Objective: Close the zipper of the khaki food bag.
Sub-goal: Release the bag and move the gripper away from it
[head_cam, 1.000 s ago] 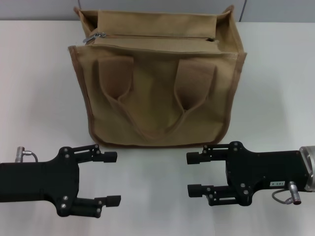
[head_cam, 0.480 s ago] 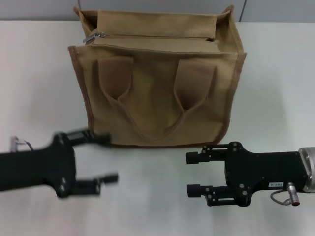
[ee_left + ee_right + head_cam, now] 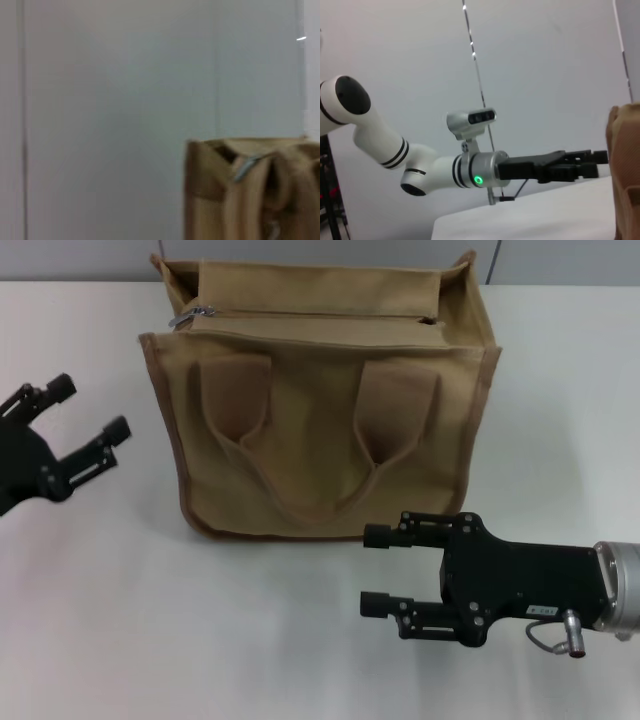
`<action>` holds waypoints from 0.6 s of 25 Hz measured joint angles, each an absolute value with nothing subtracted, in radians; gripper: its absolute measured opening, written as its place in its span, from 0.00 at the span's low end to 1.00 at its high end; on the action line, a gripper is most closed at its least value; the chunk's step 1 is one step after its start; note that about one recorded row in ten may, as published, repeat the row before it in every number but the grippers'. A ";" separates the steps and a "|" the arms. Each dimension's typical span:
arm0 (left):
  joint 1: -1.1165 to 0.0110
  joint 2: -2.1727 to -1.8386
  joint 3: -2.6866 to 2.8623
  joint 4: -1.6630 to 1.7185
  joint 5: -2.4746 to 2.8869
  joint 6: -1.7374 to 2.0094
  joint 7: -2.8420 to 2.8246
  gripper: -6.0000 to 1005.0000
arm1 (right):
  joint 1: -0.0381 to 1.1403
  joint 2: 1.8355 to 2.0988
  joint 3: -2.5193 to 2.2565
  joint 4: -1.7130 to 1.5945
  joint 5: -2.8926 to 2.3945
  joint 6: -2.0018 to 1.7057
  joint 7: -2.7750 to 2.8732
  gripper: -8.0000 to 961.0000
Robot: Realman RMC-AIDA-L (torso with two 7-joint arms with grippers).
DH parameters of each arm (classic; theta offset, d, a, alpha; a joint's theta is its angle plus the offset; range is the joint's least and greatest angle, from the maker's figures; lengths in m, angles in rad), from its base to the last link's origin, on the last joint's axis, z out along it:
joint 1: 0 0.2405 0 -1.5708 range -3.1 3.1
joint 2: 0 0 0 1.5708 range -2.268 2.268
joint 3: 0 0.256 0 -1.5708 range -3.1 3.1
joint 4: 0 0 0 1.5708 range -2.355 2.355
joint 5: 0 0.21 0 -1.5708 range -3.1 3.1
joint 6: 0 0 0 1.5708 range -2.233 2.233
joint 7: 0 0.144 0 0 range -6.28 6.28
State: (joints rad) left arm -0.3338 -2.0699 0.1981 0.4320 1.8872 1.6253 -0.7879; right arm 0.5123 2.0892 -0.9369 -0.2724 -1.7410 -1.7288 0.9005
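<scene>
Swinging up and out from its spot near the table's front edge, the left gripper point(image 3: 85, 410) now hangs off the bag's point(image 3: 320, 440) left side, its 2 fingers spread wide and empty, aimed toward the top corner where the zipper pull point(image 3: 192, 316) sits. That pull is at the left end of the zipper point(image 3: 310, 316) along the top panel. The right gripper point(image 3: 378, 570) has edged slightly left in front of the bag, jaws also apart, holding nothing. Judging from this, the reach for the pull has begun; nothing is grasped yet.
</scene>
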 joint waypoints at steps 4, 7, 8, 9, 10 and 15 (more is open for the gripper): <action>-0.364 -2.072 0.197 0.406 1.887 1.586 -0.765 0.83 | 0.514 2.089 -0.937 -0.261 -1.738 -1.728 0.886 0.70; -0.401 -2.073 0.195 0.370 1.887 1.547 -0.741 0.83 | 0.516 2.089 -0.936 -0.244 -1.736 -1.727 0.863 0.70; -0.412 -2.073 0.196 0.362 1.887 1.540 -0.739 0.83 | 0.516 2.089 -0.936 -0.244 -1.736 -1.727 0.863 0.70; -0.427 -2.073 0.197 0.349 1.887 1.529 -0.738 0.83 | 0.516 2.089 -0.936 -0.241 -1.736 -1.726 0.861 0.70; -0.435 -2.073 0.196 0.343 1.887 1.525 -0.738 0.83 | 0.516 2.089 -0.936 -0.236 -1.735 -1.723 0.855 0.70; -0.478 -2.074 0.189 0.277 1.844 1.532 -0.704 0.83 | 0.515 2.091 -0.936 -0.219 -1.722 -1.708 0.849 0.70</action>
